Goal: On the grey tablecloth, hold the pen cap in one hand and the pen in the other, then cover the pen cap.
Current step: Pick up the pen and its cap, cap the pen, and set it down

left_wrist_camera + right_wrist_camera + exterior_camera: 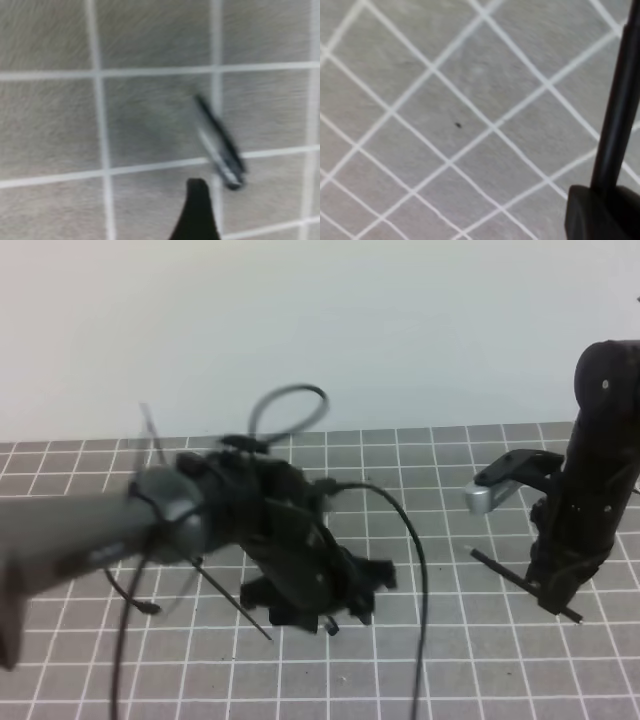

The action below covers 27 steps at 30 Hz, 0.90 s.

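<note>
The right gripper (556,592) pinches the slim black stick pen (521,583), tilted above the grey white-gridded tablecloth (500,680). The left gripper (320,615) looks spread, low over the short, dark-ended, greyish pen cap (220,145), which seemingly lies loose, though blurred.

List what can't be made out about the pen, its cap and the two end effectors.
- left end effector: motion-blurred in the high view. The left wrist view shows only one black fingertip, so open or shut is unclear.
- short dark-ended pen cap: smeared in the left wrist view and not identifiable in the high view.
- slim black stick pen: tip too small in the high view, and its upper end is cut off by the frame edge in the right wrist view.
</note>
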### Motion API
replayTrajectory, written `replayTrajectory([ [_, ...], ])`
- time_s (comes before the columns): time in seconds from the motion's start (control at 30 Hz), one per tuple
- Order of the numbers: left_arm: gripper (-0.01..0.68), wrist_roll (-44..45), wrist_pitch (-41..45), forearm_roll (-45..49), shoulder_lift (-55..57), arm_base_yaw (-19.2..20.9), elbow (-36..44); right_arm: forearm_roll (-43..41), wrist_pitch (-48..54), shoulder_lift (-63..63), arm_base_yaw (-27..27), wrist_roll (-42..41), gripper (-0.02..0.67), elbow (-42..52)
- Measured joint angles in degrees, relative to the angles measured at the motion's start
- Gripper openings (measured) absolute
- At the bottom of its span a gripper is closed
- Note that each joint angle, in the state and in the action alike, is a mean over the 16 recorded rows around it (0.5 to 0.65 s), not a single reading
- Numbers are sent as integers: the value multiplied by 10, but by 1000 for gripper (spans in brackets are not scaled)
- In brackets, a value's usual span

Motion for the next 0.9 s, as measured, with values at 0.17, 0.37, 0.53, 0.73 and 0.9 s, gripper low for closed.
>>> replayTrajectory([
  [0.17,515,-40,0,33,13,-18,-1,-22,-2,0,0,26,-3,0],
  [0.37,457,-79,6,74,19,-23,-1,-33,-4,0,0,43,-4,0],
  [0.53,378,-92,12,100,19,-23,-2,-33,-4,0,0,46,-4,0],
  [0.73,290,-102,31,131,19,-21,-2,-31,-2,0,0,48,-3,0],
  [0.9,256,-110,34,128,19,-16,-2,-27,-1,0,0,49,-3,0],
])
